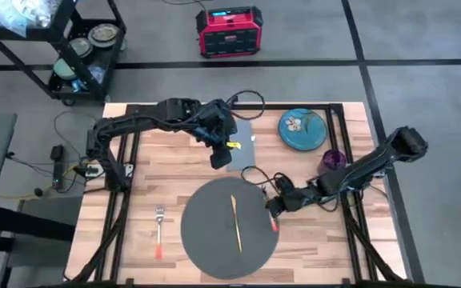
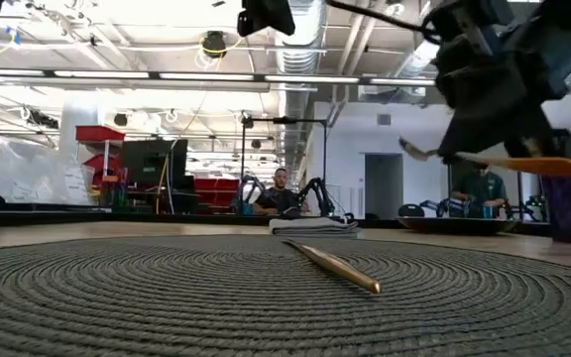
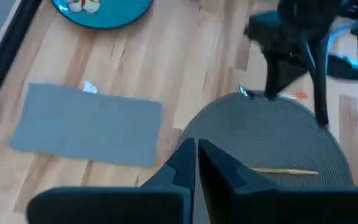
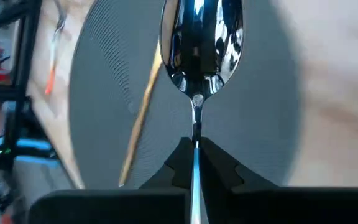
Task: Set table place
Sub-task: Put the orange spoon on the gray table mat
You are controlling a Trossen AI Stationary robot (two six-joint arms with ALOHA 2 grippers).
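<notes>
While the right claw [image 1: 274, 210] pinches a spoon [image 4: 201, 43], the round, dark-grey, seemingly woven place [image 1: 206, 240] lies flat.

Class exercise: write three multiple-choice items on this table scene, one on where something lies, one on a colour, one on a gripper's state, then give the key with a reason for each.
1. Where does the fork lie?
A. on the plate
B. on bare wood left of the placemat
C. on the napkin

2. What colour is the plate?
A. teal
B. white
C. red

3. What is the right gripper doing?
A. hanging open
B. shut on the spoon
C. shut on the napkin

Key: 1 B, the high view shows it beside the placemat. 2 A, teal at the table's far edge. 3 B, the right wrist view shows the spoon clamped.
</notes>
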